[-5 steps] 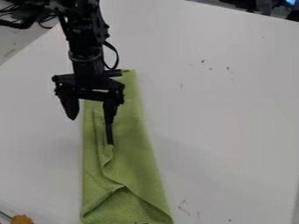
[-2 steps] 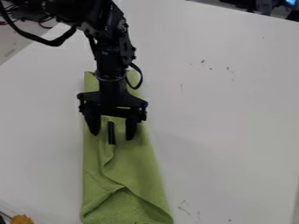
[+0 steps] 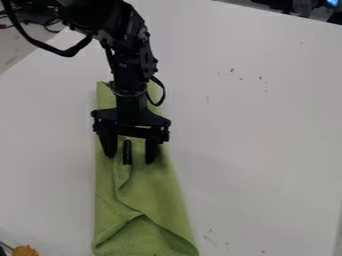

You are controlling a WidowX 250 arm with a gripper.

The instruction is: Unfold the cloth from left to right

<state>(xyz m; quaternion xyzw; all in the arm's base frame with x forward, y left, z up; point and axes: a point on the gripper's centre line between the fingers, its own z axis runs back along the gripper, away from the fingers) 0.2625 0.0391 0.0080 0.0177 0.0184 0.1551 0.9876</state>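
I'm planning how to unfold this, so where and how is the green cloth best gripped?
Probably by the black stick, coming from above with one finger on each side. It lies on the green cloth and runs nearly lengthwise there, and the gripper is open, its fingers spread across that line.

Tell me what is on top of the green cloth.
A short black rod lies on the green cloth, seen between the open gripper's fingers. The gripper and arm hide part of the cloth's far end; anything behind them cannot be seen.
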